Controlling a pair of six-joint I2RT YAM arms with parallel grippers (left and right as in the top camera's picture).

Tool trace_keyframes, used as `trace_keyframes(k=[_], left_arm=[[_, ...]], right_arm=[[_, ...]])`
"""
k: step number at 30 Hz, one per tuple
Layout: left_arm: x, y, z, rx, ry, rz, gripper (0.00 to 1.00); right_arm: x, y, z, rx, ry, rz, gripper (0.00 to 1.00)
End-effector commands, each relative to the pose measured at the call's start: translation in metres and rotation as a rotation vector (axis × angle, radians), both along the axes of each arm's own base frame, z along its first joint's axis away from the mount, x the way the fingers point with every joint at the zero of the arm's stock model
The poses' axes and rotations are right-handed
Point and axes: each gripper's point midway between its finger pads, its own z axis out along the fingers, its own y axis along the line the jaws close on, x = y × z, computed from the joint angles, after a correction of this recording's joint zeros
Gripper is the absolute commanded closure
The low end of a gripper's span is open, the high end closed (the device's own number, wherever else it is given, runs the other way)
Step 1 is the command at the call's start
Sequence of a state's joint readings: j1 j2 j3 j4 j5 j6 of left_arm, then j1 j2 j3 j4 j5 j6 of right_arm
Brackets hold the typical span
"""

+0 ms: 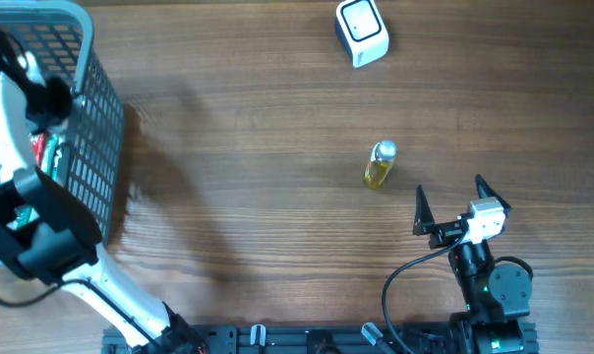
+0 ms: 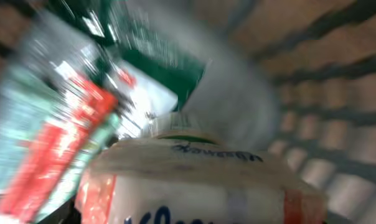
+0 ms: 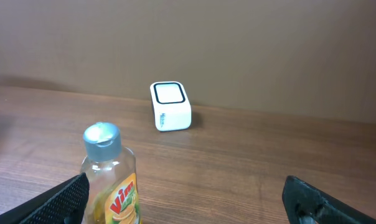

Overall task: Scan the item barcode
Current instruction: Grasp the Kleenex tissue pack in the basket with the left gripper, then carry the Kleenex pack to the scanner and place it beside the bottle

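Bottle of yellow liquid [image 1: 380, 165] stood at eleven o'clock from open right tool [image 1: 448, 185]; left tool [image 1: 49, 103], seemingly in grey mesh basket [image 1: 95, 128], was unreadable.

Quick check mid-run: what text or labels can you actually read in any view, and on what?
"Vim": label of the yellow bottle.
Dark writing on the white package, left wrist view: too blurred to read.
Marks on the side of the white scanner: too small to read.
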State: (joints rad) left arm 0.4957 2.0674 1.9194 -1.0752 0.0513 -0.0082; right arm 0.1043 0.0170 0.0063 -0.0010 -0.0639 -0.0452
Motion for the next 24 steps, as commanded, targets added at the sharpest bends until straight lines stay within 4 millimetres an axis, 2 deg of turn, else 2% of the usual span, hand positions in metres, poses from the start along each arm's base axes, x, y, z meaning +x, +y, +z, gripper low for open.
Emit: trace_keyframes(k=[1, 2, 4, 5, 7, 8, 9, 10, 12, 14, 15, 18, 19, 22, 24], left_arm=[[0.003, 0.002, 0.158, 0.179, -0.339, 0.000, 0.48], [-0.002, -0.001, 0.189, 0.216, -0.406, 0.000, 0.47], [-0.012, -0.007, 0.237, 0.262, -0.515, 0.015, 0.46], [-0.025, -0.013, 0.270, 0.274, -0.602, 0.051, 0.47], [-0.043, -0.028, 0.304, 0.260, -0.700, 0.093, 0.50], [-0.051, -0.042, 0.318, 0.244, -0.742, 0.074, 0.50], [-0.055, -0.049, 0.324, 0.233, -0.758, 0.070, 0.51], [-0.063, -0.067, 0.332, 0.211, -0.778, 0.053, 0.51], [-0.069, -0.094, 0.333, 0.166, -0.774, 0.016, 0.51], [-0.070, -0.127, 0.323, 0.113, -0.731, -0.051, 0.52], [-0.069, -0.148, 0.312, 0.080, -0.690, -0.101, 0.52], [-0.067, -0.190, 0.286, 0.013, -0.587, -0.209, 0.53], [-0.067, -0.218, 0.268, -0.034, -0.512, -0.265, 0.53], [-0.066, -0.259, 0.239, -0.089, -0.395, -0.355, 0.53], [-0.064, -0.296, 0.214, -0.127, -0.311, -0.423, 0.54]], right_arm=[[0.000, 0.003, 0.000, 0.019, 0.002, 0.017, 0.00], [0.000, 0.003, 0.000, 0.019, 0.002, 0.017, 0.00], [0.000, 0.003, 0.000, 0.020, 0.002, 0.017, 0.00], [0.000, 0.003, 0.000, 0.019, 0.002, 0.017, 0.00], [0.000, 0.003, 0.000, 0.019, 0.002, 0.017, 0.00], [0.000, 0.003, 0.000, 0.019, 0.002, 0.017, 0.00], [0.000, 0.003, 0.000, 0.019, 0.002, 0.017, 0.00], [0.000, 0.003, 0.000, 0.019, 0.002, 0.017, 0.00], [0.000, 0.003, 0.000, 0.019, 0.002, 0.017, 0.00], [0.000, 0.003, 0.000, 0.020, 0.002, 0.017, 0.00], [0.000, 0.003, 0.000, 0.019, 0.002, 0.017, 0.00], [0.000, 0.003, 0.000, 0.019, 0.002, 0.017, 0.00], [0.000, 0.003, 0.000, 0.019, 0.002, 0.017, 0.00], [0.000, 0.003, 0.000, 0.019, 0.002, 0.017, 0.00], [0.000, 0.003, 0.000, 0.019, 0.002, 0.017, 0.00]])
